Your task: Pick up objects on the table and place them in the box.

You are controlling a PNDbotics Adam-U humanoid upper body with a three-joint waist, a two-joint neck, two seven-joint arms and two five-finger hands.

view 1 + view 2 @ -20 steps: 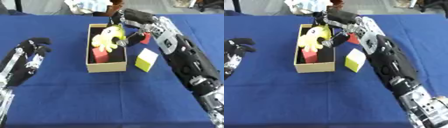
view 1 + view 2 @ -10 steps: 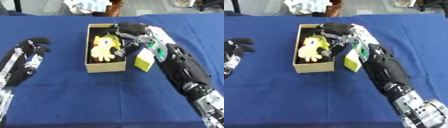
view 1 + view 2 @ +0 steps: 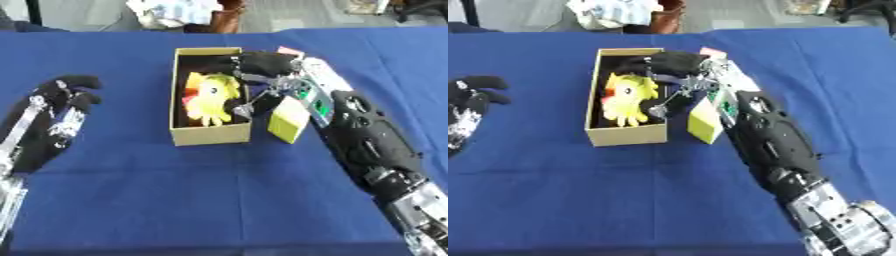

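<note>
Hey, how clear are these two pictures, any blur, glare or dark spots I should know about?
Left eye view: soft all over, even light, no glare on the blue tablecloth; the open cardboard box is dark inside around the yellow plush toy. Right eye view: equally soft; the right hand is a dark blur over the box, and the left hand is cut by the frame edge.

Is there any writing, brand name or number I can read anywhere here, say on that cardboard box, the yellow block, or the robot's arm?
None can be read.
Cardboard box: plain sides, no print.
Yellow block: no marking visible.
Right forearm: small green patches, too blurred to read.
</note>
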